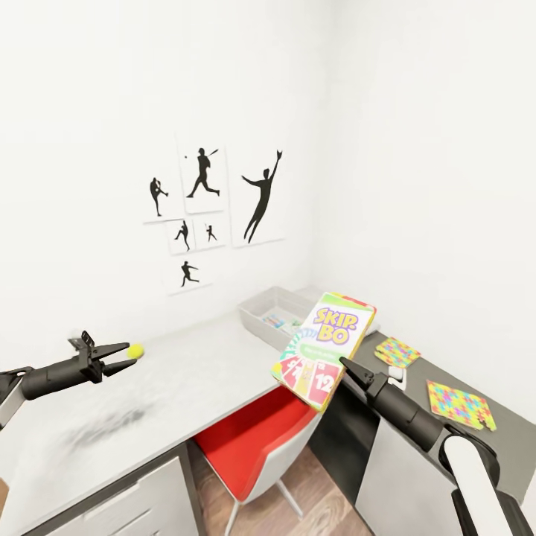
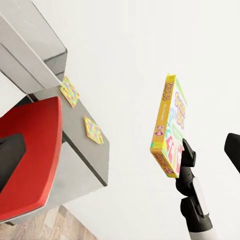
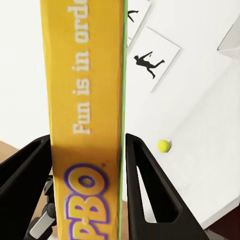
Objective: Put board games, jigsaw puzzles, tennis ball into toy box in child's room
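While the right gripper [image 1: 344,362] clamps the flat green-red-yellow "Skip-Bo" game box [image 1: 324,348] above the pale grey desk top [image 1: 186,372], the left gripper [image 1: 128,355] is open and empty; the small yellow-green tennis ball [image 1: 135,350] lies on the desk. Beyond sits the shallow pale grey toy box [image 1: 260,307]; two multicoloured jigsaw puzzle boards [image 1: 397,351] lie on the lower dark cabinet.

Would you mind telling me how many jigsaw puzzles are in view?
2. One jigsaw puzzle lies on the dark cabinet top nearer the toy box; the other jigsaw puzzle lies nearer the robot.

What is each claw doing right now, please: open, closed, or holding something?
Left claw: open, holding nothing.
Right claw: closed on the Skip-Bo board game, gripped by its lower edge and held up in the air.
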`<state>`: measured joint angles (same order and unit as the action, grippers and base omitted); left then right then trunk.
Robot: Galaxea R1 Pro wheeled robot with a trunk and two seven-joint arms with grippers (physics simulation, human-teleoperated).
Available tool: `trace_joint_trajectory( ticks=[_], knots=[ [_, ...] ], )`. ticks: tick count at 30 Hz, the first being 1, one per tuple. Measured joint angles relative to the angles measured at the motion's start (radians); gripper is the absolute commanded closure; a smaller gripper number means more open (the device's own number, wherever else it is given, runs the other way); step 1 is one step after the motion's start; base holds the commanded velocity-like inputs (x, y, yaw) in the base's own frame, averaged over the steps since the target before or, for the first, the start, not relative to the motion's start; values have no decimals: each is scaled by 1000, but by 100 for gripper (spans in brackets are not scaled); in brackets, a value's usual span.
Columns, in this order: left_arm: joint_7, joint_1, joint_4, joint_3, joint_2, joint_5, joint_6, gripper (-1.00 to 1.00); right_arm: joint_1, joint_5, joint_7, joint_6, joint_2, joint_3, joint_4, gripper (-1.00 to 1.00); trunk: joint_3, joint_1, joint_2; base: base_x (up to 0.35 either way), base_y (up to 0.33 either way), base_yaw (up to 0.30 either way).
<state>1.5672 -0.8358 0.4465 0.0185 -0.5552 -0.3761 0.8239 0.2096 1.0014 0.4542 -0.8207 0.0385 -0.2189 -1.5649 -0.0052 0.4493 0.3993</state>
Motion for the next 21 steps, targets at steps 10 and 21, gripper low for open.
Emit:
trace_joint_trajectory(
  ticks=[10, 21],
  knots=[
    [0, 0, 0, 0, 0, 0, 0, -100, 0, 0, 4, 1, -1, 0, 0, 100, 0, 0, 0, 60, 0, 0],
    [0, 0, 0, 0, 1, 0, 0, -100, 0, -5, 3, 2, -2, 0, 2, 100, 0, 0, 0, 156, 0, 0]
  ],
)
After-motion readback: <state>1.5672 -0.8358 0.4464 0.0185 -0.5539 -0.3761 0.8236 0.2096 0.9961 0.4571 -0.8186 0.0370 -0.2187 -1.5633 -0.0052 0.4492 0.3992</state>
